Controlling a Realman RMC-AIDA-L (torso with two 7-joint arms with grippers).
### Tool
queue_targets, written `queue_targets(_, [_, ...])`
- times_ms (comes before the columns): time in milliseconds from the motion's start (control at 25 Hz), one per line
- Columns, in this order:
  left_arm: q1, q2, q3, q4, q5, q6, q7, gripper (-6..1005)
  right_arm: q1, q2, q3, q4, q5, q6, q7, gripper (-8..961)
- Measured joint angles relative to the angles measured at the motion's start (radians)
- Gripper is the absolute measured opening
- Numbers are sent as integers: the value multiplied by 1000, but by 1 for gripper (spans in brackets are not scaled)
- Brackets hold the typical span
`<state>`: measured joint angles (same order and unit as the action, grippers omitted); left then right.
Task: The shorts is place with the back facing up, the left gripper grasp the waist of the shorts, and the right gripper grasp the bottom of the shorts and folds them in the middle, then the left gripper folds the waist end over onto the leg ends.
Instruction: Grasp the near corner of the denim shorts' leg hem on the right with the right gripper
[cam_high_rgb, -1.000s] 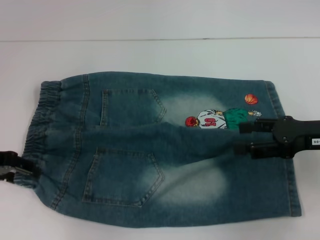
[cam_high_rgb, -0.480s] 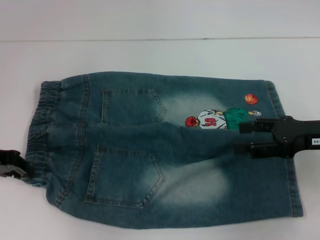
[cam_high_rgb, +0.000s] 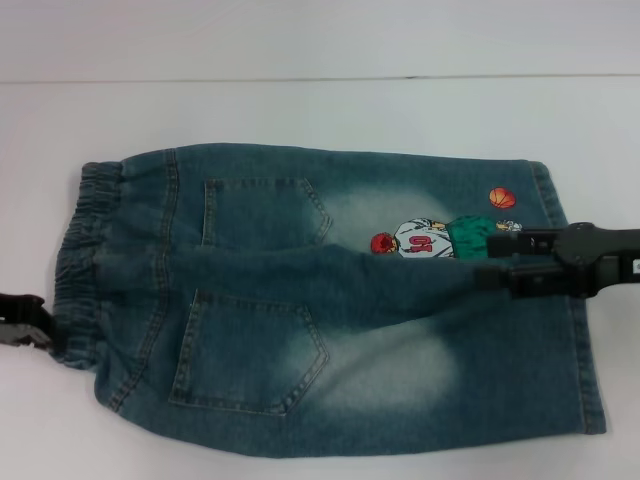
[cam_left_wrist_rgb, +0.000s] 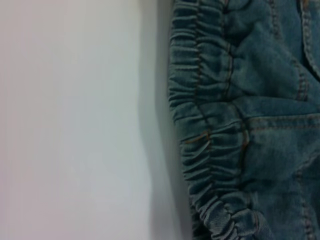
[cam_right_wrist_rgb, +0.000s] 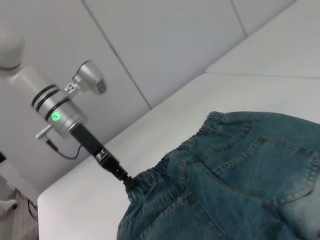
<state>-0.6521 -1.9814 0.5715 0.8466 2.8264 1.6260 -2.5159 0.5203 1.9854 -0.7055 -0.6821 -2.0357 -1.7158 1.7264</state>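
Hidden/cut off: left tool (cam_high_rgb: 30, 330) sits at the frame's left edge in the head view, only a dark block showing; its fingertips go under the waistband fold, so open or gripping cannot be told. Right tool (cam_high_rgb: 490, 258) has its body cut by the right edge.
Shorts (cam_high_rgb: 330, 300): denim, back side up, spread flat on the white worktop (cam_high_rgb: 300, 110); waist toward the robot's left, leg ends toward its right.
Waistband (cam_left_wrist_rgb: 210, 125): elastic, tightly gathered in ridges, orange stitching along its seam.
Back pockets (cam_high_rgb: 250, 350): two, stitched outlines, faded pale patches beside them.
Print (cam_high_rgb: 440, 237): cartoon basketball player with an orange ball, on the far leg.
Right tool: two dark fingers parted, lying over the denim between the legs, nothing clamped.
Left arm, right wrist view: silver cylinder (cam_right_wrist_rgb: 57, 112) with green light, thin black tip meeting the waist edge.
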Motion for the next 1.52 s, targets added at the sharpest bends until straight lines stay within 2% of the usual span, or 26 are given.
queue_targets(120, [-3,2,-1,2,-27,5,5,52,14,-10,-9,-57,-38,-37,102,883])
queue_targets(400, [-20,18,-13,2,-115,10,15,51,81,-12,-7,-238,-360,-222,236,883])
queue_targets(720, [-35,19,-7,2,-128,10,17,51,103,-15,-17,-262,-559,-267,264,883])
queue_targets(920, [-36,18,-8,-1,-128,8,17,51,116,-8,-30,-254,-678,-267,270,882])
queue_targets(1280, [-38,15,-13,0,-152,16,17,50,129,0,-135,-241,-718,-263,296,873])
queue_targets(1520, [-38,20,-15,1,-174,28,17,50,149,10,-158,-212,-747,-247,304,866])
